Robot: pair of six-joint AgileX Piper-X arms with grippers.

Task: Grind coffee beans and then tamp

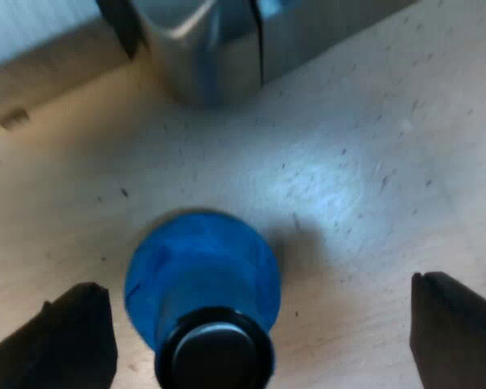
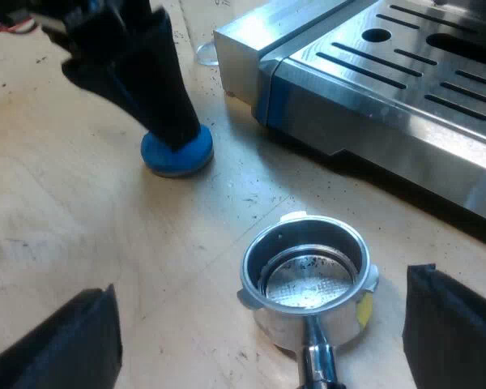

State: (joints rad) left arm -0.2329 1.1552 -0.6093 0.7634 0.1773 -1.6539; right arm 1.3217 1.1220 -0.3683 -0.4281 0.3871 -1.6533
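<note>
The tamper (image 1: pixel 201 279) is showing a glossy blue body, probably plastic, and its black knob (image 1: pixel 217 354) is gleaming smoothly. The table (image 1: pixel 373 162) is looking like pale matt wood, lightly speckled with dark flecks. The machine (image 2: pixel 247 50) is shining in brushed metal, its slotted tray (image 2: pixel 437 77) reflecting light. The holder (image 2: pixel 308 284) is glinting as polished metal, its floor finely perforated and dotted with dark specks.
</note>
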